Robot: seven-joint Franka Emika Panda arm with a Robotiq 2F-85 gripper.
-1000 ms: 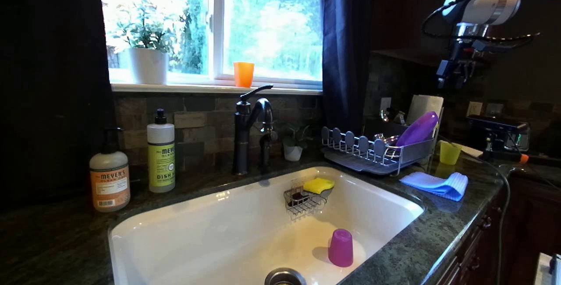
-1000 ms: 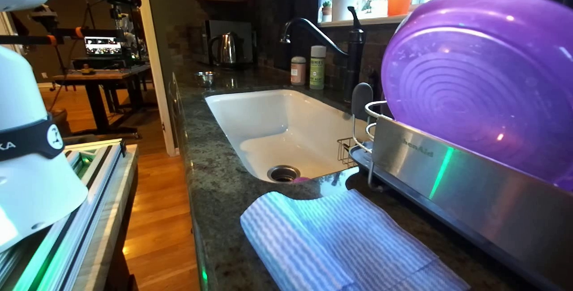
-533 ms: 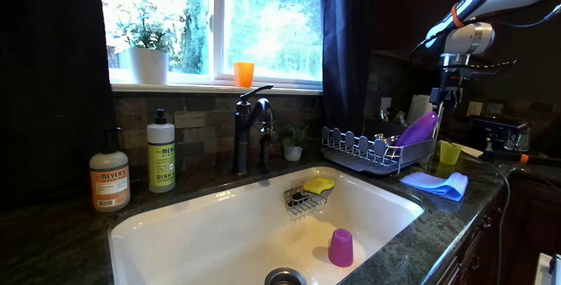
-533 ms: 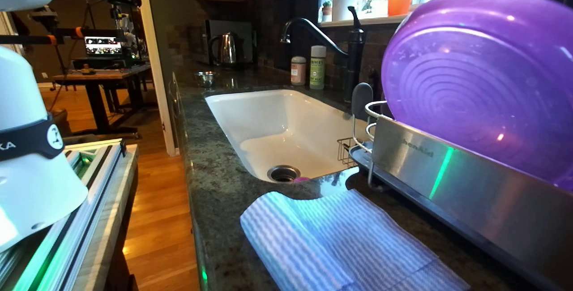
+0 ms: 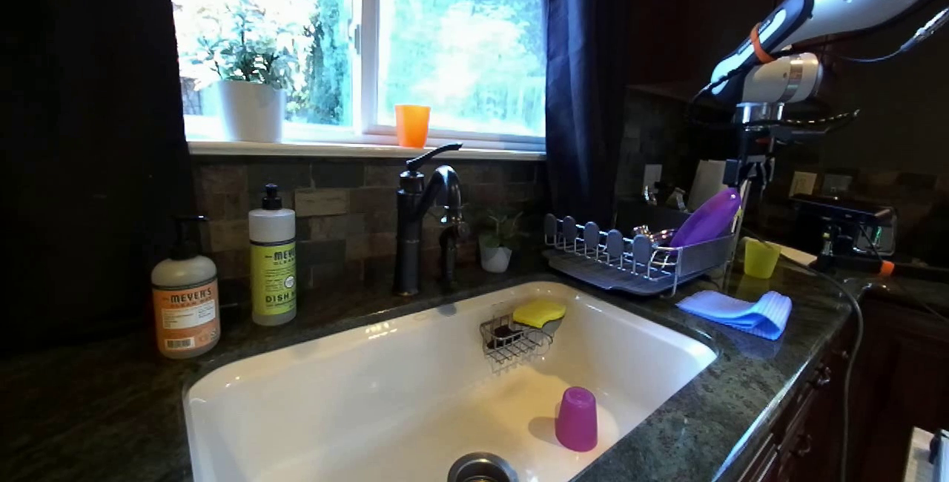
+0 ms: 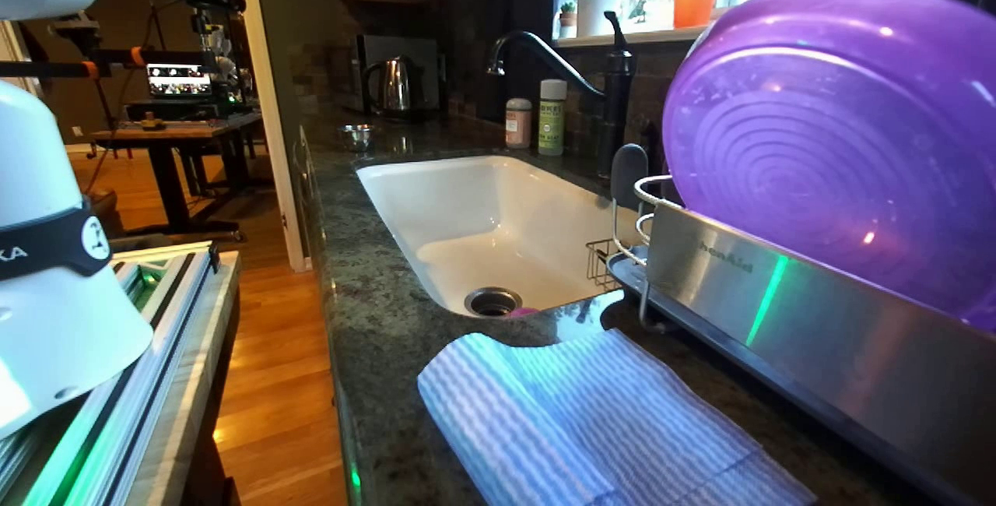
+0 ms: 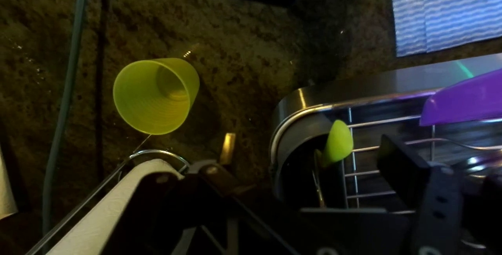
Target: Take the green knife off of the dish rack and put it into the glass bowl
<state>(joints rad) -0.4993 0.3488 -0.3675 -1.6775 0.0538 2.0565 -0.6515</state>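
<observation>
The green knife stands in the corner holder of the dish rack; only its lime-green upper end (image 7: 338, 143) shows in the wrist view, the rest is hidden below. A thin dark utensil is beside it. The dish rack (image 5: 700, 259) is on the counter beside the sink and shows in both exterior views (image 6: 716, 300). My gripper (image 7: 310, 149) is open and empty, above the rack's end, with one finger on each side of the knife, not touching it. In an exterior view the gripper (image 5: 749, 174) is just above the purple dish. A small shiny bowl (image 6: 358, 136) is across the sink; I cannot tell whether it is glass.
A purple dish (image 6: 809, 156) leans in the rack. A yellow-green cup (image 7: 157, 96) and a blue striped cloth (image 7: 447, 11) are near the rack. A white piece in a wire holder (image 7: 117, 204) is beside the gripper. The sink (image 5: 356, 393) holds a purple cup (image 5: 577, 419).
My gripper has moved down and left in an exterior view, to the rack's end above the purple dish; it slowed in the last half second. The objects have not moved.
</observation>
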